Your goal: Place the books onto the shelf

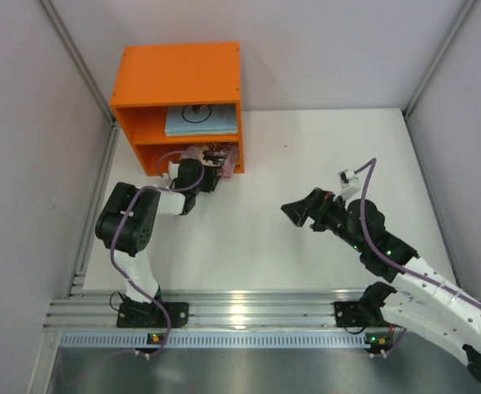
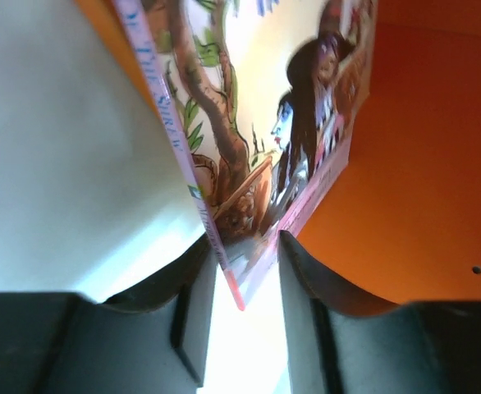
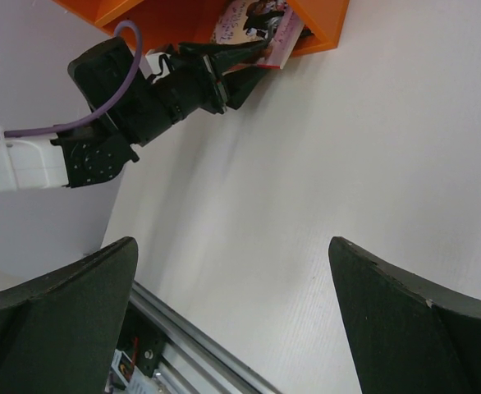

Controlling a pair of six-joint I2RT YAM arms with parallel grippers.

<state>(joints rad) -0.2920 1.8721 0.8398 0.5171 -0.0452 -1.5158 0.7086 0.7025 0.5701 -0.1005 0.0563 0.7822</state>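
Pinkish illustrated book point(image 1: 216, 158): at the mouth of the lower compartment of the orange shelf point(image 1: 179, 70), against its right-hand end. How deep it sits can't be told from above. It is tilted, not flat. In the left wrist view its spine runs away from the fingers toward 11 o'clock, and the cover point(image 2: 257, 148) faces the orange wall point(image 2: 421, 164).

Left gripper point(image 1: 212, 168): at about 7 o'clock from the book, reaching in toward 2 o'clock. Jaws are narrow, with the book's near corner between them. Both fingers point(image 2: 302, 279) appear to touch it, so I read this as a grip.

Judgement: the shelf opens toward 6 o'clock and the book's length runs roughly along the fingers. What matters next is pushing along that axis, deeper in, before letting go.

Upper compartment: a pale blue-white book with a ring logo point(image 1: 199, 119), lying flat.

Right gripper point(image 1: 292, 215): at about 4 o'clock from the book, well apart, over the white table point(image 1: 322, 148). Jaws are wide with nothing between them point(image 3: 232, 246). The left arm is plainly the nearer one.
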